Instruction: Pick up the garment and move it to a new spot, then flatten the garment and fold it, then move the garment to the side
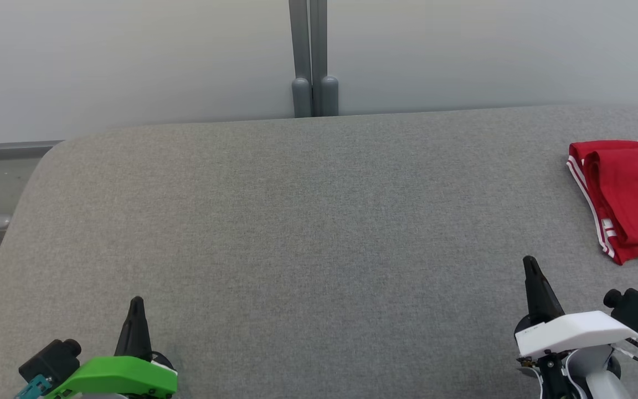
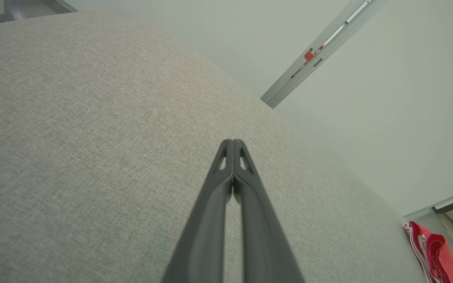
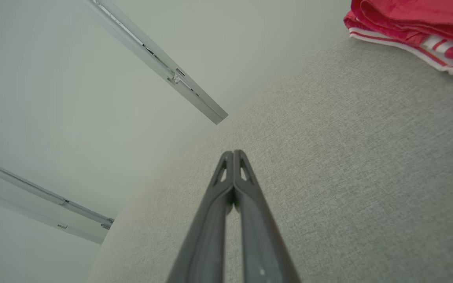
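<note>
You have a grey fabric surface [image 1: 297,221] with rounded far corners, backed by a pale wall [image 1: 130,55] with a grey upright post [image 1: 312,55] at its middle. The folded red garment [image 1: 629,194], trimmed in white stripes, lies at the surface's right edge. Your left gripper [image 1: 137,303] and right gripper [image 1: 529,263] sit by the near edge, each with fingers pressed together and holding nothing, well apart from each other
</note>
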Tool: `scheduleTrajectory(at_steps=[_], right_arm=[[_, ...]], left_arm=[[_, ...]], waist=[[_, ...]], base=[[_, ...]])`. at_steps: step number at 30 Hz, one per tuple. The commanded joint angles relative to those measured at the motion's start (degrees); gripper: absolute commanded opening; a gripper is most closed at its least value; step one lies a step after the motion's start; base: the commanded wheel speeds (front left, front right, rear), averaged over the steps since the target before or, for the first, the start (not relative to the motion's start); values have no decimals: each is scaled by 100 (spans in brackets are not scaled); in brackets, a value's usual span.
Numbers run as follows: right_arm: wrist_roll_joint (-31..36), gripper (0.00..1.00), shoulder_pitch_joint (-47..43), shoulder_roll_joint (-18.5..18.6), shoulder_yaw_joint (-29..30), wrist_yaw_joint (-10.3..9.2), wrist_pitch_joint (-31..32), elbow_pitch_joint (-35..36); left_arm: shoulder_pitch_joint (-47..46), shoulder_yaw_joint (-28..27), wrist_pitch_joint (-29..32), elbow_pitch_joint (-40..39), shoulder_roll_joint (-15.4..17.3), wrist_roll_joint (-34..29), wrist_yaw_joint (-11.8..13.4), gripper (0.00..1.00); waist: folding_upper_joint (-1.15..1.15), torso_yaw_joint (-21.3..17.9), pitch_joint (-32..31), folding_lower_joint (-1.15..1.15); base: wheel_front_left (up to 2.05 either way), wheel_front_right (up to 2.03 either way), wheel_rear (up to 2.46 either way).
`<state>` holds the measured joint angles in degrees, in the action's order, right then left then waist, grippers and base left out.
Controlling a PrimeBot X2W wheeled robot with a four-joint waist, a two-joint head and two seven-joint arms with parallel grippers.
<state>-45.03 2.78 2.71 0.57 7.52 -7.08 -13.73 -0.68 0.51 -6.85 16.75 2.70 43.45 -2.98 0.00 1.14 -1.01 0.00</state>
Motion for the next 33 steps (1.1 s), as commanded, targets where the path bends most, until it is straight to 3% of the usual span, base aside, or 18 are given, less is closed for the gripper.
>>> scheduleTrajectory(at_steps=[1,33], right_arm=[[-196,0,173,34,35,-1,46,53],[-2225,0,269,46,274,0,621,22]], left_arm=[[-189,-51,45,-97,20,209,-37,0],[-374,-353,631,-182,24,2294,-230,0]], waist=[[0,-2,2,0],[0,-40,42,0]], base=[[0,0,0],[0,0,0]])
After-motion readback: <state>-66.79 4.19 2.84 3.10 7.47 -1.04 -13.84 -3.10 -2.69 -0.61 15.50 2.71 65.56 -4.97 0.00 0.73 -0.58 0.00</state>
